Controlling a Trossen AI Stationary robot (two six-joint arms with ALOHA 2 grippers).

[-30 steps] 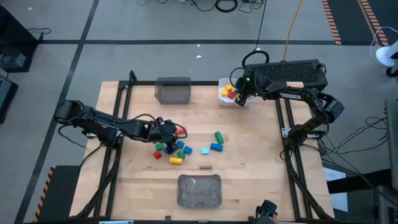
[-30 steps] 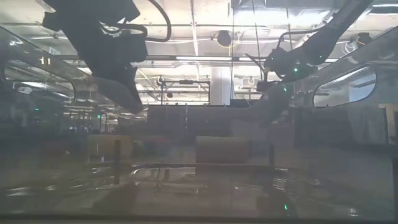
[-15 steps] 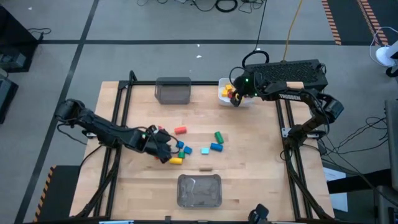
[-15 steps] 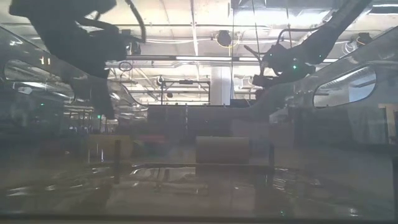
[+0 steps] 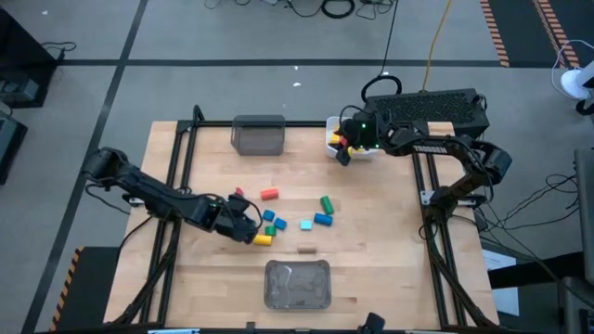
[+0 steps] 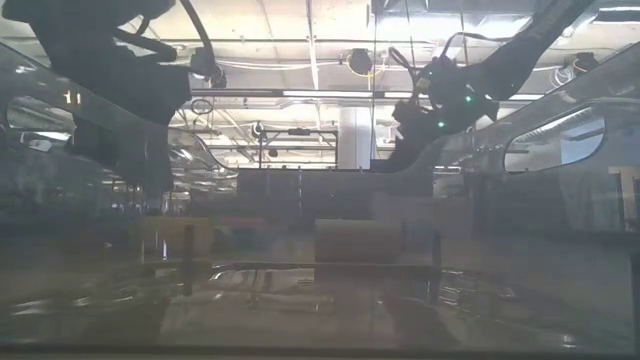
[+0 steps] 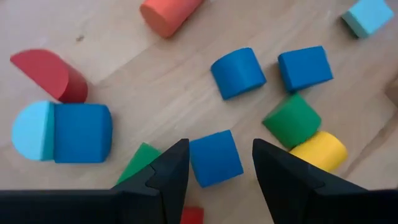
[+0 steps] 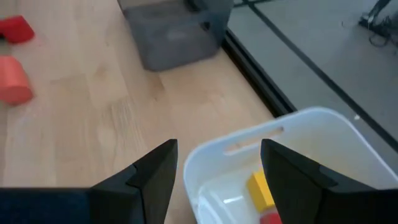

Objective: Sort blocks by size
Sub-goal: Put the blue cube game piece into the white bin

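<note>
My left gripper [image 7: 214,163] hangs over the block cluster, fingers parted around a blue cube [image 7: 216,158]. My right gripper [image 8: 219,163] hovers empty, fingers wide, at the white bin [image 8: 323,134].

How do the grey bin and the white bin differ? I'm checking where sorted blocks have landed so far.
The grey bin looks dark and no blocks show in it, while the white bin holds yellow and red blocks. The grey bin stands clear of both arms, while the right gripper hangs open at the white bin's rim. Both are rectangular and sit along the table's far edge.
</note>
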